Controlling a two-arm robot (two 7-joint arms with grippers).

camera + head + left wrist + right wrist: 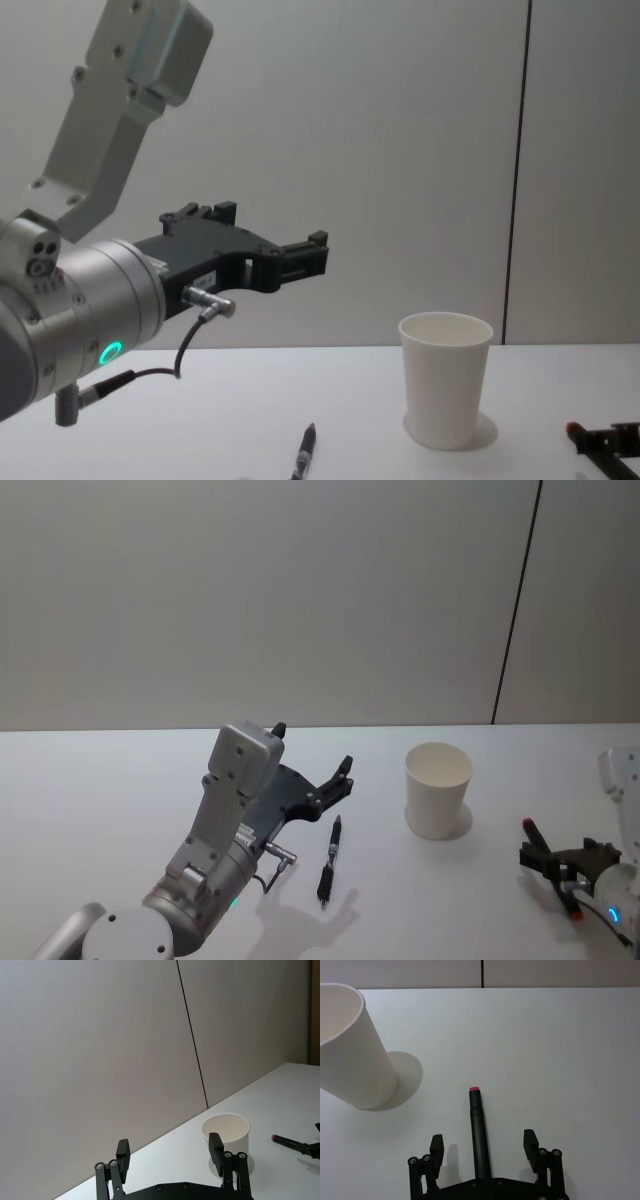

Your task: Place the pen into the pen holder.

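Note:
A black pen (pixel 329 860) lies on the white table (pixel 120 780), left of the pen holder; its tip also shows in the chest view (pixel 305 450). The pen holder, a white paper cup (pixel 437 790) (pixel 446 378) (pixel 226 1135) (pixel 350 1055), stands upright with nothing showing inside. My left gripper (pixel 313 747) (pixel 169 1150) (pixel 268 235) hangs open in the air, above and just left of the pen, pointing toward the cup. My right gripper (pixel 556 862) (pixel 483 1144) sits low at the table's right, open, with a second black pen with a pink end (pixel 477 1125) (pixel 282 1139) between its spread fingers, untouched by either.
A grey wall with a dark vertical seam (pixel 515 600) stands behind the table. The cup casts a shadow (pixel 407 1072) toward the right gripper.

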